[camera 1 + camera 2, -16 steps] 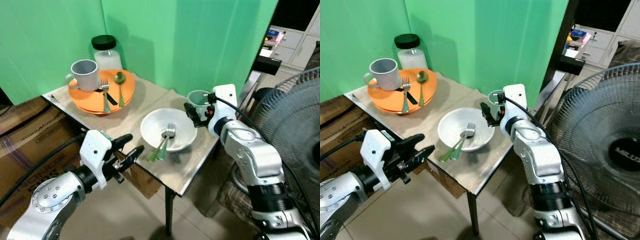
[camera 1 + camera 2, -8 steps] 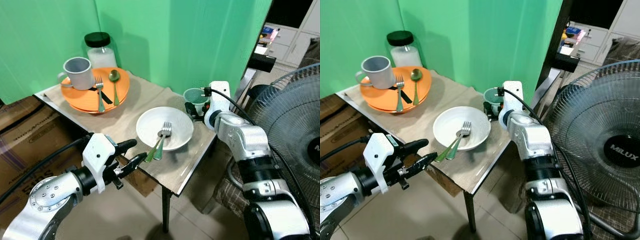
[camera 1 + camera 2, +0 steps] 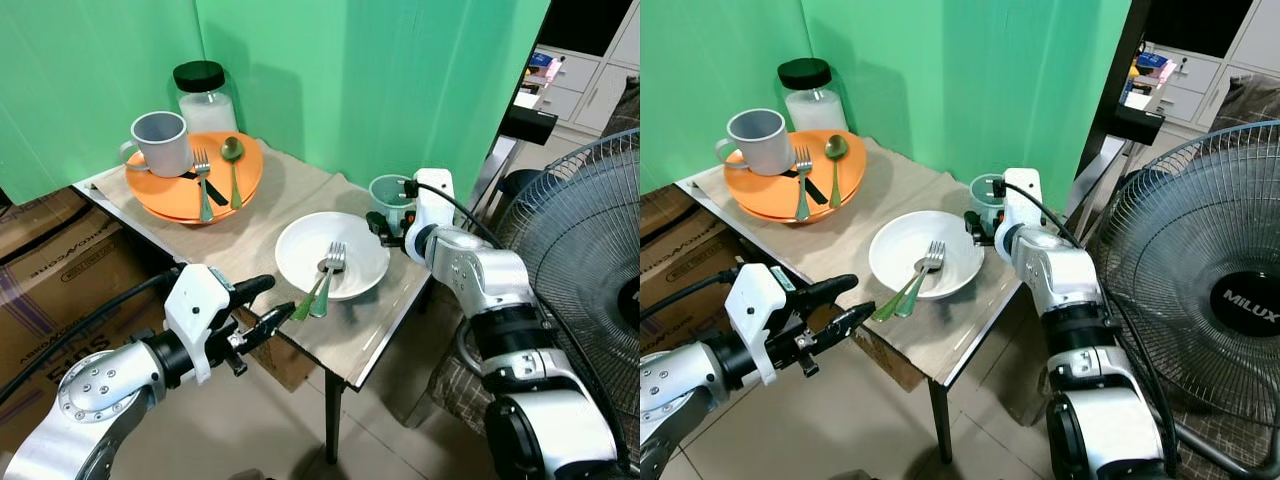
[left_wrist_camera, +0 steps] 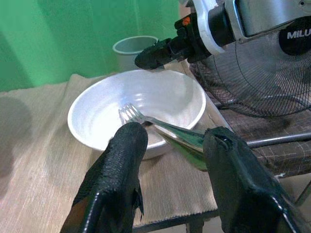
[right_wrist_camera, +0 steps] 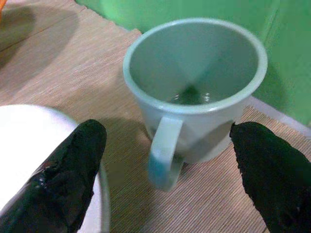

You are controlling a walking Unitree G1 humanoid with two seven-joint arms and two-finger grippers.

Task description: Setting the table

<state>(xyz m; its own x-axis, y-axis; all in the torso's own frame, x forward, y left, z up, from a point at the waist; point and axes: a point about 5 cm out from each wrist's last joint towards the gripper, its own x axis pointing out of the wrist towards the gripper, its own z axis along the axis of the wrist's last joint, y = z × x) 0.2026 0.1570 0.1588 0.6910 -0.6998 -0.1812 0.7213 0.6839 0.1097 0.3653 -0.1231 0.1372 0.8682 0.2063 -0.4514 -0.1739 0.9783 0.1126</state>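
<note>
White bowl [image 3: 333, 254] w/ 1 fork & 1 spoon [image 3: 322, 278], 1 green mug [image 5: 194, 92]; left gripper [image 4: 170, 160] & right gripper [image 5: 170, 160] both spread, grasping nothing.

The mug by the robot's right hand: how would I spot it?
Find the small table against the green wall. Past the white bowl, at the far right edge, stands the pale green mug, upright and empty, before the open right gripper. The grey mug sits on the orange plate.

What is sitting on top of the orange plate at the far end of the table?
On the orange plate sit a grey mug, a fork, a spoon and a dark utensil lying partly under the fork. The plate surface beneath the mug is hidden.
</note>
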